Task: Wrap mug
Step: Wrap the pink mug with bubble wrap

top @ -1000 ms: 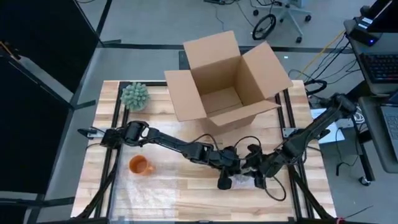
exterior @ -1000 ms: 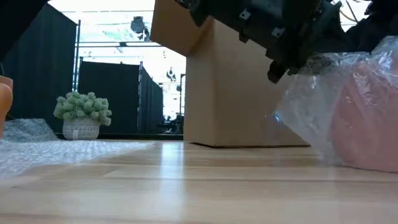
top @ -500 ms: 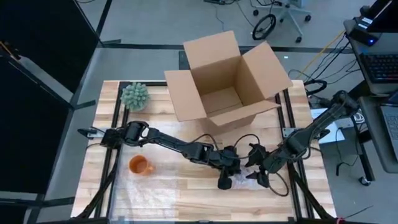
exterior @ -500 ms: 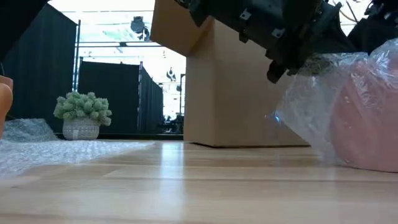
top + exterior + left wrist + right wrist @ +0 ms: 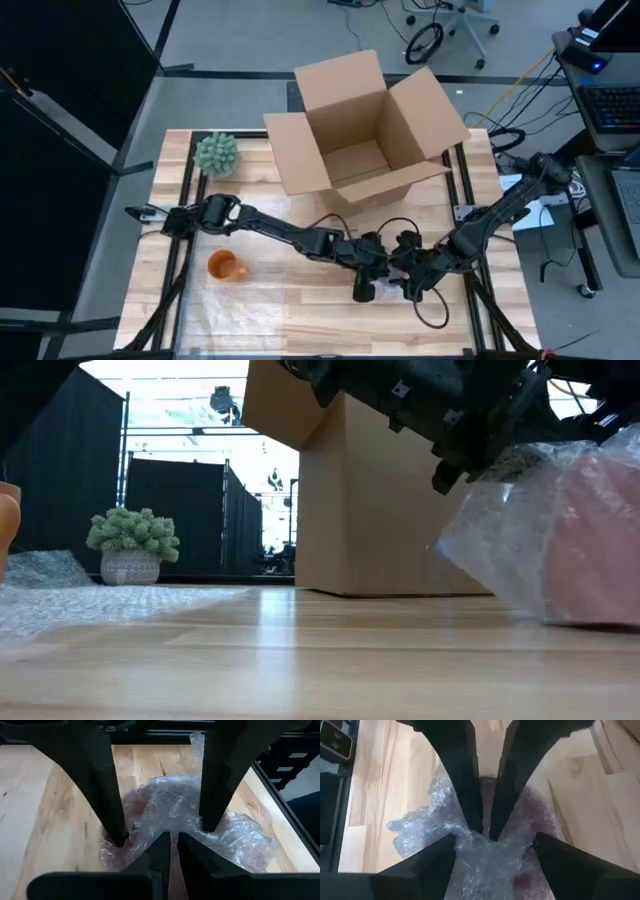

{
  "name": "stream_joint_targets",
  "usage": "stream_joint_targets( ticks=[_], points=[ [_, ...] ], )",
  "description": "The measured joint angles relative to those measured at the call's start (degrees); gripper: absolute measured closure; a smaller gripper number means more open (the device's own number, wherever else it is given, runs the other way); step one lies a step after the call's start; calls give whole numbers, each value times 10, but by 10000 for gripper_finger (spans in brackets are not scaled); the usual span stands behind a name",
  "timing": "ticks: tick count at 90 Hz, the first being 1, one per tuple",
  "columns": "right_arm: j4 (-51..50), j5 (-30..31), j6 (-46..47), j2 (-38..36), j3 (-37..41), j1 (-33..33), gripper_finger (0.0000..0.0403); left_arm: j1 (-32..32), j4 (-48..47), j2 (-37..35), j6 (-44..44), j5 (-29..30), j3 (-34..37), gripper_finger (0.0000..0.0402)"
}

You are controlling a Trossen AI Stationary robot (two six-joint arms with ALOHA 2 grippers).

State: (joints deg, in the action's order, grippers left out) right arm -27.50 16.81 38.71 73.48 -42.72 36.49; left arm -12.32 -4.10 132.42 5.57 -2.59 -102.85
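One open cardboard box [image 5: 365, 130] is standing at the far side of the counter [image 5: 300, 310], directly behind the work area, with its four flaps spread. One potted plant [image 5: 217, 155] is sitting at the far left corner, well apart from both arms. One orange mug [image 5: 225, 266] is standing unwrapped at the near left, just beside a loose sheet of bubble wrap [image 5: 240, 305] lying flat on the counter.

A second mug, pink [image 5: 165, 815], is lying at the near centre-right, enclosed in a crumpled bubble wrap bundle [image 5: 470, 845]. In the low view the pink bundle [image 5: 560, 550] is resting on the counter in front of the box.

The left claw [image 5: 364, 285] is reaching down over the bundle with its fingers [image 5: 112, 805] drawn nearly together, pinching the wrap. The right claw [image 5: 412, 285] is meeting the bundle from the opposite side, its fingers [image 5: 470, 795] spread apart over the wrap.
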Motion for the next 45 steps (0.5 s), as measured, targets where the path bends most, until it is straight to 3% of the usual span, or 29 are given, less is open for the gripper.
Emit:
stream_joint_targets(
  ticks=[17, 25, 45],
  points=[
    [-79, 0, -34, -6, -60, 4, 146, 0, -1, 0, -4, -2, 0, 375],
    [-138, 9, -19, -6, -73, 5, 147, 0, -1, 0, -4, -2, 0, 375],
    [-174, 19, 25, 10, -75, 5, 147, 0, 2, 1, -2, -2, 0, 375]
  ],
)
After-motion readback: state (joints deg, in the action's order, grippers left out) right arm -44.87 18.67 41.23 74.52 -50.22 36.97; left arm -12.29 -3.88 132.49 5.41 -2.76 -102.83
